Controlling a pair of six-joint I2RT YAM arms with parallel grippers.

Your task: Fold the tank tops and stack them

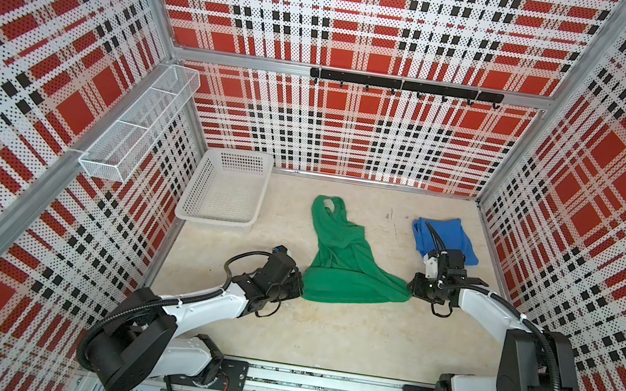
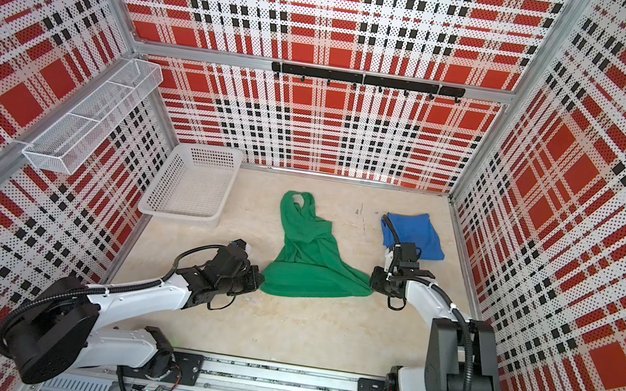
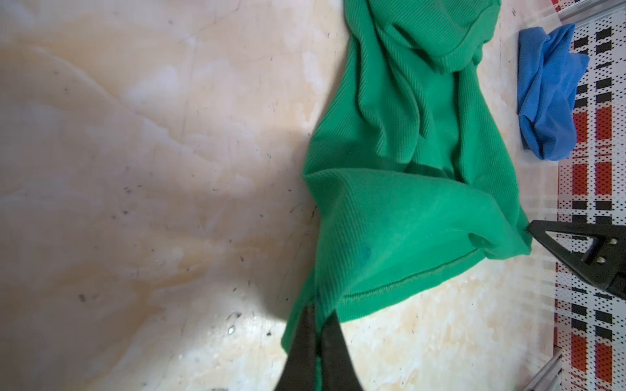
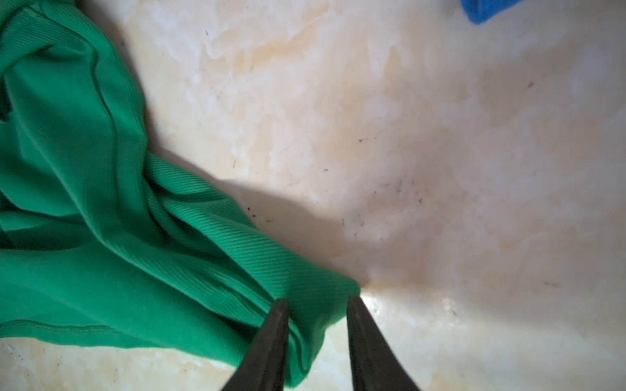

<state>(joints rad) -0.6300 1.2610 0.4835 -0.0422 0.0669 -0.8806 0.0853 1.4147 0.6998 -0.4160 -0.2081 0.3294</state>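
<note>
Mid-table, the green tank top (image 1: 339, 259) lies rumpled, straps toward the back wall, hem toward the arms, and it is not folded. Blue tank top (image 1: 450, 234) sits at the right rear, well apart from the green. In both top views its near edge is hidden behind the right arm's wrist and cables, so its shape is hard to read there. The left wrist view shows the blue one (image 3: 548, 94) whole: bunched up, close to the plaid wall. The right wrist view only catches a corner of it, cut off at the frame edge.

The left gripper (image 1: 299, 287) is at the green hem's left corner, but its tips are lost in dark housing from above. From its own wrist camera the left gripper (image 3: 316, 309) is clenched on the hem corner, with fabric pinched between the fingers.

The right gripper (image 1: 413, 289) is at the hem's right corner and is too dark from above to read. Its wrist view shows the jaws released, with a clear gap between the fingers (image 4: 271, 338). The corner of the green lies slack in that gap, and one finger overlaps the cloth. The left wrist view shows one right finger (image 3: 606, 274), its tip at that same corner.

The white basket (image 1: 194, 187) at the left rear shows only from above. The table (image 1: 324, 333) is pale and marbled.
</note>
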